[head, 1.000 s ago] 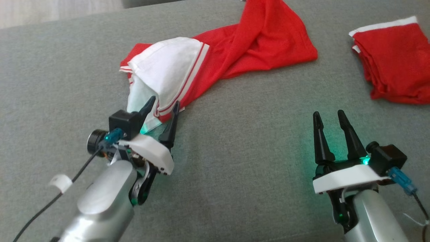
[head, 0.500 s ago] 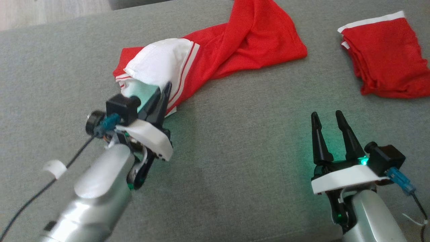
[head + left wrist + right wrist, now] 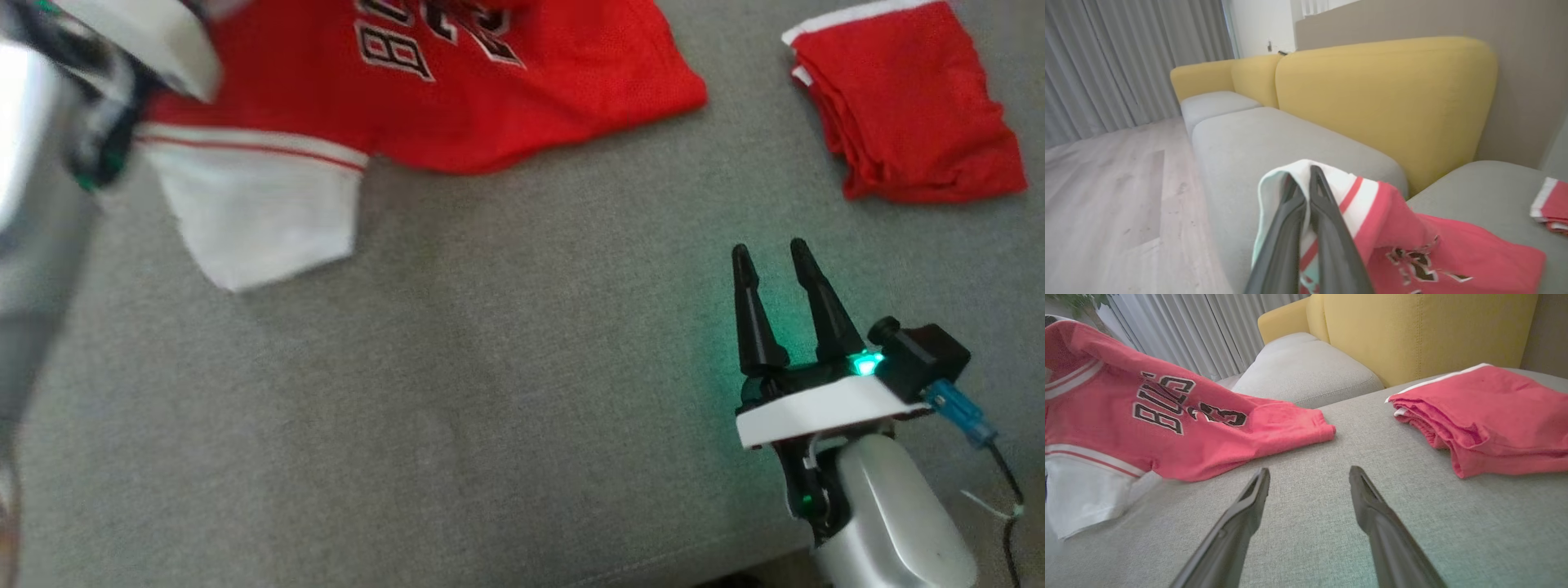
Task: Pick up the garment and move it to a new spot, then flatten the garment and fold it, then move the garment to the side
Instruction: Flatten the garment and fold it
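Pick-up in hand: garment (image 3: 506,90) is pinched at its sleeve by the closed left claw (image 3: 1301,173). Right claw (image 3: 767,255), near the folded pile (image 3: 906,106), gapes empty; relocation is called for.

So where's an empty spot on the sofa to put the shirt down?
Bare: the grey cushion between the jersey and the right gripper, and the strip between jersey and folded red pile. Crowded: the far side.

A folded red cloth (image 3: 906,106) (white trim along one edge) lies on the grey seat (image 3: 490,392). Behind the seat rise yellow backrests (image 3: 1384,102). Beside the seat runs pale wood floor (image 3: 1106,196), and grey curtains (image 3: 1106,61) hang well apart from the seat.
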Tool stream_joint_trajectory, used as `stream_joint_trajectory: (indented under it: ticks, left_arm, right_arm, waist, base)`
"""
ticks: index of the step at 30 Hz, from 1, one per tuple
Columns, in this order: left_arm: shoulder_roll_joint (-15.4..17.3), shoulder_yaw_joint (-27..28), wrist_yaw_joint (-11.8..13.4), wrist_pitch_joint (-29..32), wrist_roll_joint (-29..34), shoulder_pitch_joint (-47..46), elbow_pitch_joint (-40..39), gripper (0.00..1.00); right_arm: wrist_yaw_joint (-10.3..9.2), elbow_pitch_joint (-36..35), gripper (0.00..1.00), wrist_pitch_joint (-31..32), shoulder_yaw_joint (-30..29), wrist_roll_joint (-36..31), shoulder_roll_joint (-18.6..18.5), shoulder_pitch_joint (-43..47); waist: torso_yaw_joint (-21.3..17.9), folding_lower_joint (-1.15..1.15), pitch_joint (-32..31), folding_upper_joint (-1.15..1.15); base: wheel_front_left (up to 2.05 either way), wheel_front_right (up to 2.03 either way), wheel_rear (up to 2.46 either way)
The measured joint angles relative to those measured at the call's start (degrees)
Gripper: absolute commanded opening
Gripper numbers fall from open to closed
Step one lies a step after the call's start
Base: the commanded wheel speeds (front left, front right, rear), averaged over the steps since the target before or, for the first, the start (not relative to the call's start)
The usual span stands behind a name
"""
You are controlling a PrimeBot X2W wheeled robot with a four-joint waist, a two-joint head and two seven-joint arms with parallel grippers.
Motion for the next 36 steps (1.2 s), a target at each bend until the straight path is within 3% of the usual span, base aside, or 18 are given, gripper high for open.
stream_joint_trajectory:
  ticks: [7, 8, 15, 23, 32, 36]
  left_arm:
    - [4.6, 0.3, -0.26, 1.69, 3.69, -8.57, 12.23, 0.0]
    - [4.74, 0.31, 0.47, 1.79, 4.23, -9.6, 14.08, 1.0]
    - [4.12, 0.74, 2.59, -2.07, 5.44, -13.04, 24.12, 1.0]
    - [1.2, 0.7, 1.07, -9.12, 4.46, -12.81, 28.87, 1.0]
    - [-3.49, 0.41, 0.2, -17.01, 3.67, -2.32, 27.02, 1.0]
    - [-5.77, 0.87, 2.61, -17.31, 2.97, 6.72, 21.43, 1.0]
  right_arm:
    - [0.0, -0.85, 1.0, 0.0, 1.85, 0.87, 0.0, -1.71]
    - [0.0, -0.9, 1.0, 0.0, 2.0, 0.88, 0.0, -1.91]
    - [0.0, -1.22, 1.0, 0.0, 3.1, 1.26, 0.0, -2.86]
    - [0.0, -1.22, 1.0, 0.0, 2.44, 0.32, 0.0, -2.86]
    - [-0.01, -2.26, 1.0, 0.0, -2.41, -2.8, -0.01, -2.56]
    - [0.0, -2.76, 1.0, -0.16, -5.11, -4.59, -0.01, -1.48]
  waist:
    - [-2.38, 0.01, 3.72, 0.0]
    - [-2.67, 0.01, 4.22, 0.0]
    - [-3.75, 0.01, 6.22, 0.0]
    - [-2.23, 0.0, 5.08, 0.0]
    - [2.88, -0.01, 0.56, 0.0]
    - [6.41, 0.0, -1.98, 0.0]
  base:
    - [0.0, 0.0, 0.0]
    - [0.0, 0.0, 0.0]
    - [0.0, 0.0, 0.0]
    - [0.0, 0.0, 0.0]
    - [0.0, 0.0, 0.0]
    - [0.0, 0.0, 0.0]
